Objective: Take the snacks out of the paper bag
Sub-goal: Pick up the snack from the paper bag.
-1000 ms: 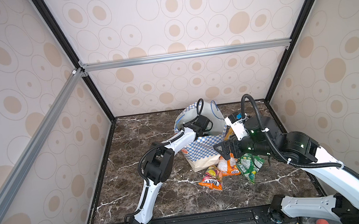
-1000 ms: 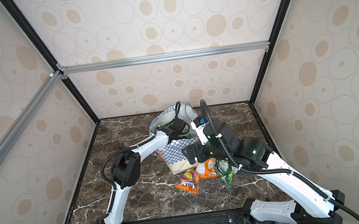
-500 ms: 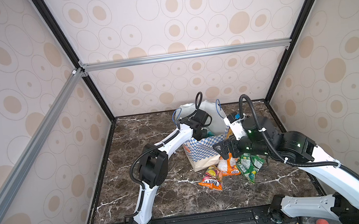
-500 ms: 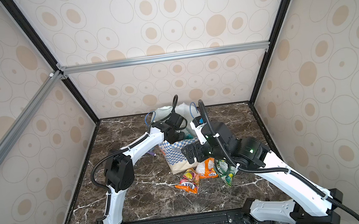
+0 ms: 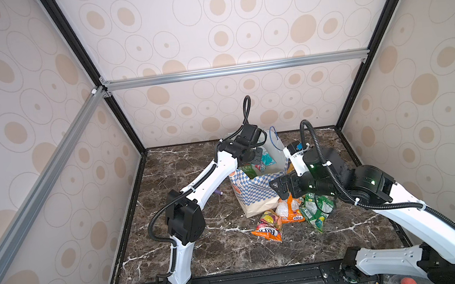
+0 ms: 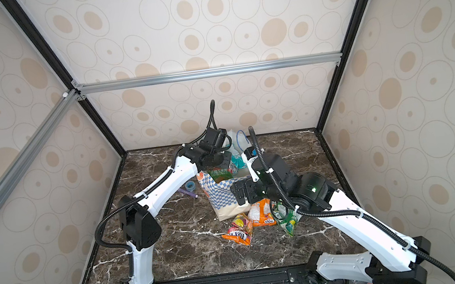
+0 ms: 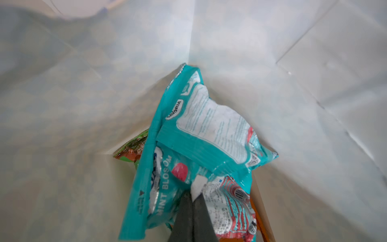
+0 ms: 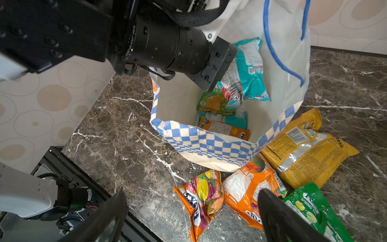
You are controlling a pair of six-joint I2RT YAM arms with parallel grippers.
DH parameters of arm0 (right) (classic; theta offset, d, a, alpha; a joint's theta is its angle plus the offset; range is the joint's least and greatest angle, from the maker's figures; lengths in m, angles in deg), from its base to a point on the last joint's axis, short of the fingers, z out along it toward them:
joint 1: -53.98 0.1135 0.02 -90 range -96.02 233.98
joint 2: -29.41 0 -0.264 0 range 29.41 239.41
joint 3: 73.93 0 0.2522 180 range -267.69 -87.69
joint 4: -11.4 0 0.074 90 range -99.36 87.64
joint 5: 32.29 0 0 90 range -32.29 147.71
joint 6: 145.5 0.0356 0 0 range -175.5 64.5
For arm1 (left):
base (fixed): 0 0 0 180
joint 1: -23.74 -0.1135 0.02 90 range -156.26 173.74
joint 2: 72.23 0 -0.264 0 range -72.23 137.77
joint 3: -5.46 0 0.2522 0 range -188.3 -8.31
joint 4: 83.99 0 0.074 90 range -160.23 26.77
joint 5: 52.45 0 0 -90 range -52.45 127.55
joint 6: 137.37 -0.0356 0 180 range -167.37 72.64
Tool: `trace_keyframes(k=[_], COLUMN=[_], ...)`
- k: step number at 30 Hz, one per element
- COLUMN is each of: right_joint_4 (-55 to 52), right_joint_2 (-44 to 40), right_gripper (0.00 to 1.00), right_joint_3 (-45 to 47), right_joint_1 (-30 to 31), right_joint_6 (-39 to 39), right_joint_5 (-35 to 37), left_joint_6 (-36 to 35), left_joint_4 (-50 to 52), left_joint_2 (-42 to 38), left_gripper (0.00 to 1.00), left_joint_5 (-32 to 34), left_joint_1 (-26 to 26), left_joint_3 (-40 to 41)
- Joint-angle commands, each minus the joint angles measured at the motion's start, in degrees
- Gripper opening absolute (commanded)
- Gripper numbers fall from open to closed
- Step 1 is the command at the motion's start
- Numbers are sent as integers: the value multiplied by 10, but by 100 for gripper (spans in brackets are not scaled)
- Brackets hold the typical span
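The paper bag (image 5: 256,192) stands open mid-table, white with a blue checkered band (image 8: 209,144). My left gripper (image 7: 195,189) reaches into its mouth and is shut on the edge of a teal snack packet (image 7: 209,125), which hangs against the bag's inner wall (image 8: 251,69). Deeper inside lie a green-orange packet (image 8: 211,102) and an orange packet (image 8: 226,128). On the table in front lie a multicoloured orange packet (image 5: 267,226), an orange packet (image 5: 289,211), a green packet (image 5: 316,211) and a yellow packet (image 8: 303,153). My right gripper (image 8: 192,218) hovers open above them.
A purple pen (image 6: 188,193) and a small blue tape roll (image 6: 190,185) lie on the marble left of the bag, under my left arm. Patterned walls close in three sides. A black rail (image 5: 237,280) runs along the front edge.
My left gripper has closed on the teal packet inside the bag and risen. The bag's mouth has shifted with it. My right arm has barely moved.
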Motion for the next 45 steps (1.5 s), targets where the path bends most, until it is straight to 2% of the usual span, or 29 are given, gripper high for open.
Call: trace_keyframes(k=[1,16,29,40,45], right_joint_4=[-3,3,18,35,47], right_joint_2=[-1,-4,-23,-37,-41], right_gripper=[100,100,100,100,100], right_joint_3=[-1,0,1,4,7], right_joint_1=[-5,-8,-8,-9,-9], right_joint_6=[8,11,21,28,29], right_joint_5=[13,8,6,18,23], left_joint_6=[-8,-19,-38,-46,-39], left_joint_4=[0,4,58,88,100], left_joint_2=[-29,-70,-95,-185,-254], left_gripper=[0,0,0,0,0], left_joint_5=[8,6,37,79,106], left_joint_1=[4,12,26,31,31], left_joint_3=[-42,-68,-152,-153,-113])
